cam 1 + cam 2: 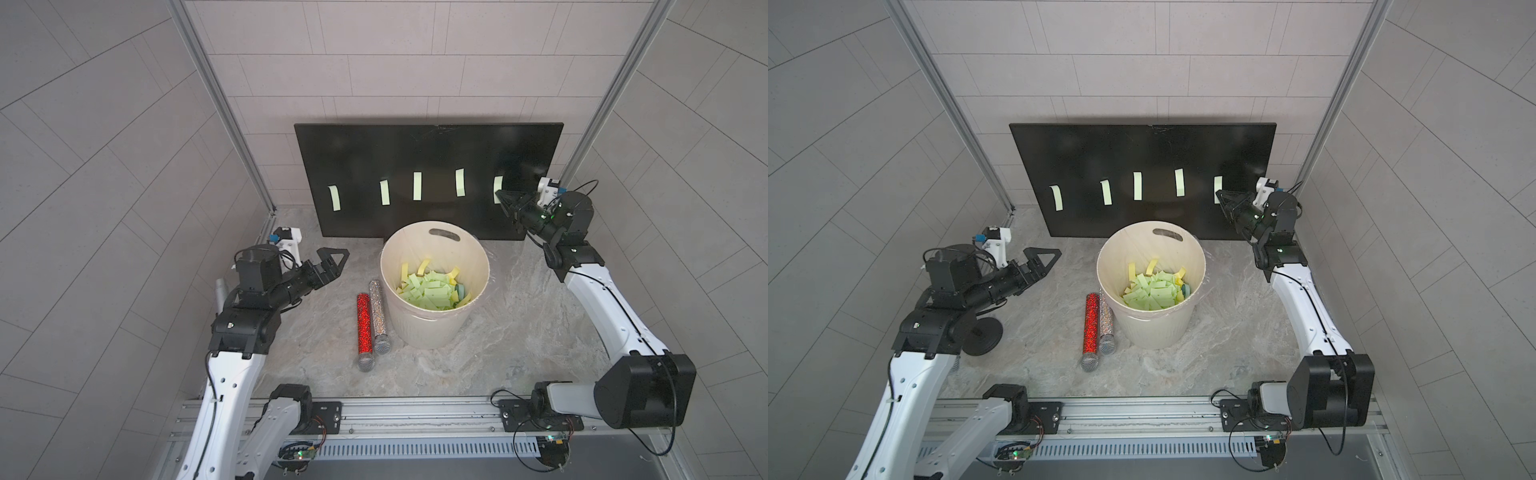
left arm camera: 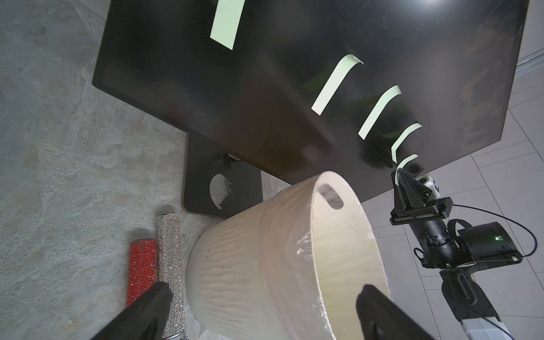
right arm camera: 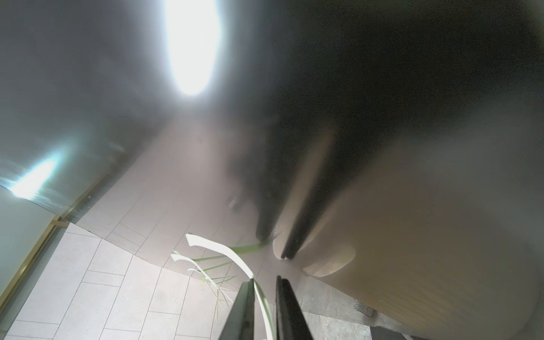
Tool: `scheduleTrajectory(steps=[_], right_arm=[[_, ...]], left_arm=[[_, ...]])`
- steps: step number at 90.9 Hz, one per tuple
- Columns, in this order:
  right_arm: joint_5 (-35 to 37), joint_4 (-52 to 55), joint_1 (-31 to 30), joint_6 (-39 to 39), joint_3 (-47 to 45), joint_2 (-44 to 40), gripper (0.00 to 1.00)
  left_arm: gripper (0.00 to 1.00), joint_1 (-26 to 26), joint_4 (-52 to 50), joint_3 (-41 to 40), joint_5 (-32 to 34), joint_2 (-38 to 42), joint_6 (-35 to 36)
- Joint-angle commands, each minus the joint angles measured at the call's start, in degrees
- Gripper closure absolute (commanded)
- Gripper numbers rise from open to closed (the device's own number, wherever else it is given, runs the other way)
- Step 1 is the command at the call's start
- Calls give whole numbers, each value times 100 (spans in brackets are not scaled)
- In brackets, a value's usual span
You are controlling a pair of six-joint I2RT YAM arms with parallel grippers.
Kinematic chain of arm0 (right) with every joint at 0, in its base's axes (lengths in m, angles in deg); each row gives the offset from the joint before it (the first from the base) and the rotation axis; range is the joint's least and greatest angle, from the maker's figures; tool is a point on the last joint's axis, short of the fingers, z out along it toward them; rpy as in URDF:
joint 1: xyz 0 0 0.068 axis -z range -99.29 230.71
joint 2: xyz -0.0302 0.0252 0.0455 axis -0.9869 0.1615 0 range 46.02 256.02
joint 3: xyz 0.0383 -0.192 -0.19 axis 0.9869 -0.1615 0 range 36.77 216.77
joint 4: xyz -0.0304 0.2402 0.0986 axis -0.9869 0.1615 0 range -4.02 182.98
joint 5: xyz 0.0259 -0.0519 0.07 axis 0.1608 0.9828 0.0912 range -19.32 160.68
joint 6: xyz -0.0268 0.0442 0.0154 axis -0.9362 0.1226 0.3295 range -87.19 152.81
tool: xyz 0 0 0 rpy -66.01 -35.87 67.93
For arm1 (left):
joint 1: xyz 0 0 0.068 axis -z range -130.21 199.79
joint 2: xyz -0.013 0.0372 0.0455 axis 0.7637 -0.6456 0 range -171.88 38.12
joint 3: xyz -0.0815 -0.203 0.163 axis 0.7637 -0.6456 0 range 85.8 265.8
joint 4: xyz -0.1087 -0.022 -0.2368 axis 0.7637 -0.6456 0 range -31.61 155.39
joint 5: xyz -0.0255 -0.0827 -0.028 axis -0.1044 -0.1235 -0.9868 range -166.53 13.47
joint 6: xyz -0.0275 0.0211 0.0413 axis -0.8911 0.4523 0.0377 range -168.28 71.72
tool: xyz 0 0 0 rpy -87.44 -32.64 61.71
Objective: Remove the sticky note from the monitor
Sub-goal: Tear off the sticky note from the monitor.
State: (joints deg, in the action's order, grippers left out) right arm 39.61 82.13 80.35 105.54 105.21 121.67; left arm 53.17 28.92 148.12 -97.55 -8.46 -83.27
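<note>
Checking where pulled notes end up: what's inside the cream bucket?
A heap of pale green sticky notes, a few yellow ones and a bluish piece lie in the bucket. The heap hides its floor.

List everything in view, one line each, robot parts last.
monitor: one, black, standing at the back wall
notes: five, pale green, in a row across the monitor
bucket: one, cream, in front of the monitor
loose notes: many, green and yellow, inside the bucket
microphones: two, red and silver, lying side by side beside the bucket, on the left arm's side
disc: one, black, under the left arm
table: one, grey marble
left gripper: black, jaws open, above the table
right gripper: black, jaws narrow on either side of the endmost note; pinch unconfirmed
</note>
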Motion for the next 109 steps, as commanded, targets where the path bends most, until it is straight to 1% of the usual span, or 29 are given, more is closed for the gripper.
scheduleTrajectory(steps=[1, 11, 35, 69, 109], right_arm=[[5, -44, -2, 28, -60, 17, 88], [4, -40, -4, 28, -66, -5, 92], [-2, -18, -4, 5, -68, -65, 100], [-4, 96, -1, -8, -75, -265, 100], [-48, 478, -2, -177, -276, -961, 100]], left_arm=[[0, -27, 44, 94, -29, 54, 58], [0, -22, 39, 87, -26, 75, 56], [0, -21, 17, 86, -26, 110, 53], [0, -26, -15, 130, -43, 140, 27], [0, -22, -25, 131, -179, 168, -146]])
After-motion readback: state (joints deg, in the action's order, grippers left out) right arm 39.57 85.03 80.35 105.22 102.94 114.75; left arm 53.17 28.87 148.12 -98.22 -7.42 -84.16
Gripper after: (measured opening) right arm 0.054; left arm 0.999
